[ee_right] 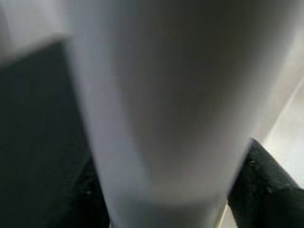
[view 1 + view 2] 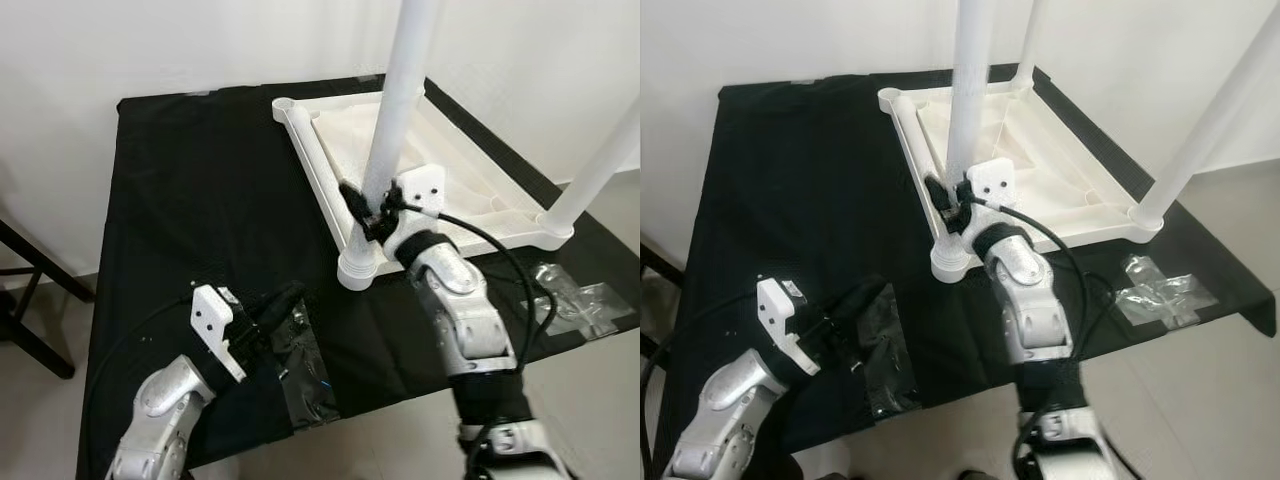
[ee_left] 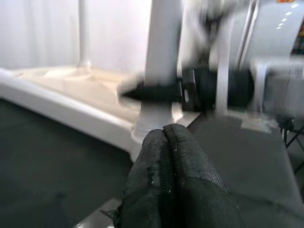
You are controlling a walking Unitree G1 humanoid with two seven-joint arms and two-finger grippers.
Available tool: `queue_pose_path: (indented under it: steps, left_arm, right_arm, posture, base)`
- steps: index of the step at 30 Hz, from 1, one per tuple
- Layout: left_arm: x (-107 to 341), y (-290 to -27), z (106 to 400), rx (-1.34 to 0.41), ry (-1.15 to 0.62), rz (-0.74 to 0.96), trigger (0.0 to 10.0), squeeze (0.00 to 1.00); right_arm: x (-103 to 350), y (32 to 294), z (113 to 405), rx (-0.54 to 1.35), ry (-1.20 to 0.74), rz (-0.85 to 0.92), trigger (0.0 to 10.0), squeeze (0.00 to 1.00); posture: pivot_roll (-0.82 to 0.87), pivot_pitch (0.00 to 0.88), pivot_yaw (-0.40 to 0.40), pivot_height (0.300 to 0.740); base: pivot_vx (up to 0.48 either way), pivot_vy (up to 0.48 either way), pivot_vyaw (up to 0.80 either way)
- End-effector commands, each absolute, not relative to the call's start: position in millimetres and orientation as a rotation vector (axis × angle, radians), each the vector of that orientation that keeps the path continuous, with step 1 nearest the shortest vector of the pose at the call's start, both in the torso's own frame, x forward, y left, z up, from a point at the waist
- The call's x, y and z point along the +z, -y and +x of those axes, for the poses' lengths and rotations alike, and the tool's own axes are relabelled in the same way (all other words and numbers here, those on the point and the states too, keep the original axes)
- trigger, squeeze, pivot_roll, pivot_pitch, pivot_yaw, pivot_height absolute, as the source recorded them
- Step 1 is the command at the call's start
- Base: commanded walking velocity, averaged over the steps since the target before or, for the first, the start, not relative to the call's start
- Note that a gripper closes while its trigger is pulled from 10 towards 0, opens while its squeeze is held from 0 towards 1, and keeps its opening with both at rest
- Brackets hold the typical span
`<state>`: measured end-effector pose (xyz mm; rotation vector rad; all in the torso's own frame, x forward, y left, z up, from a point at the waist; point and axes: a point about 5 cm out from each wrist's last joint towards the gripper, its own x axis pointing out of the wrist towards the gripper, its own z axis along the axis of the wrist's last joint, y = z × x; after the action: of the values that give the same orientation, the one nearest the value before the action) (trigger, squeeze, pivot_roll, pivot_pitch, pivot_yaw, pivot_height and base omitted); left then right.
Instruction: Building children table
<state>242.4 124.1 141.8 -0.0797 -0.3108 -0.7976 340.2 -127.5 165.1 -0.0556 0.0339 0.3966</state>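
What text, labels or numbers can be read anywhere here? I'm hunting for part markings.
None can be read.
White table top, its legs, the one in the right tool included: no markings.
Clear plastic bag: nothing readable.
Dark packet by the left tool: a small blue mark, too small to read.

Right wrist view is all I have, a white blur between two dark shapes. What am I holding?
Observer: The right gripper is clamped on the near table leg, low down, just above its corner socket.
Operator: Is the tabletop upside down?
Observer: Yes, the white tabletop lies inverted on the black-covered table, legs pointing up.
Operator: Where's the left arm?
Observer: The left gripper rests shut near the table's front edge, over a plastic bag.
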Motion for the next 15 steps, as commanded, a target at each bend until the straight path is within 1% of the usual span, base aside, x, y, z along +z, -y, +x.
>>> queue_pose_path:
  steps: [1, 2, 3, 4, 5, 6, 9, 11, 12, 13, 15]
  left_arm:
    - [136.3, -122.8, 241.7, -0.804, 0.290, -0.085, 10.0, 0.00]
    - [136.4, -122.4, 242.2, -0.805, 0.290, -0.086, 10.0, 0.00]
    - [136.5, -122.3, 242.5, -0.805, 0.290, -0.087, 10.0, 0.00]
    - [136.6, -122.2, 242.9, -0.804, 0.291, -0.087, 10.0, 0.00]
    - [136.6, -122.2, 243.2, -0.803, 0.291, -0.087, 10.0, 0.00]
    - [136.6, -122.2, 243.2, -0.803, 0.291, -0.087, 10.0, 0.00]
    - [136.0, -121.6, 244.3, -0.802, 0.290, -0.086, 10.0, 0.00]
    - [135.9, -121.5, 244.7, -0.801, 0.290, -0.085, 10.0, 0.00]
    - [135.9, -121.5, 244.7, -0.801, 0.290, -0.085, 10.0, 0.00]
    - [135.9, -121.3, 244.6, -0.800, 0.291, -0.085, 10.0, 0.00]
    - [135.9, -121.1, 244.5, -0.798, 0.292, -0.085, 10.0, 0.00]
  right_arm:
    - [170.3, 132.4, 341.8, 0.387, -0.018, -0.046, 10.0, 1.00]
    - [184.4, 132.3, 343.9, 0.464, 0.038, -0.035, 10.0, 0.56]
    - [194.0, 132.2, 344.9, 0.523, 0.077, -0.032, 10.0, 0.56]
    - [203.5, 135.3, 348.5, 0.618, 0.102, -0.042, 10.0, 0.00]
    - [209.6, 138.1, 351.2, 0.680, 0.116, -0.050, 10.0, 0.00]
    - [209.6, 138.1, 351.2, 0.680, 0.116, -0.050, 10.0, 0.00]
    - [218.5, 146.7, 359.4, 0.881, 0.097, -0.137, 10.0, 0.00]
    - [219.3, 149.6, 361.1, 0.967, 0.066, -0.153, 10.0, 0.00]
    - [219.3, 149.6, 361.1, 0.967, 0.066, -0.153, 10.0, 0.00]
    - [217.7, 153.1, 364.2, 1.024, 0.022, -0.161, 10.0, 0.00]
    - [218.7, 155.3, 369.0, 1.023, 0.011, -0.173, 10.0, 0.00]
  posture:
    - [0.00, 0.160, -0.030, 0.740]
    - [0.00, 0.162, -0.024, 0.740]
    - [0.00, 0.162, -0.024, 0.740]
    - [0.00, 0.161, -0.023, 0.740]
    - [0.00, 0.161, -0.023, 0.740]
    - [0.00, 0.161, -0.023, 0.740]
    - [0.00, 0.157, -0.024, 0.740]
    - [0.00, 0.157, -0.024, 0.740]
    - [0.00, 0.157, -0.024, 0.740]
    - [0.01, 0.156, -0.030, 0.740]
    - [0.01, 0.156, -0.031, 0.740]
  base:
    - [0.000, 0.000, 0.00]
    - [0.000, 0.000, 0.00]
    - [0.000, 0.000, 0.00]
    - [0.000, 0.000, 0.00]
    - [0.000, 0.000, 0.00]
    - [0.000, 0.000, 0.00]
    - [0.000, 0.000, 0.00]
    - [0.000, 0.000, 0.00]
    - [0.000, 0.000, 0.00]
    - [0.000, 0.000, 0.00]
    - [0.000, 0.000, 0.00]
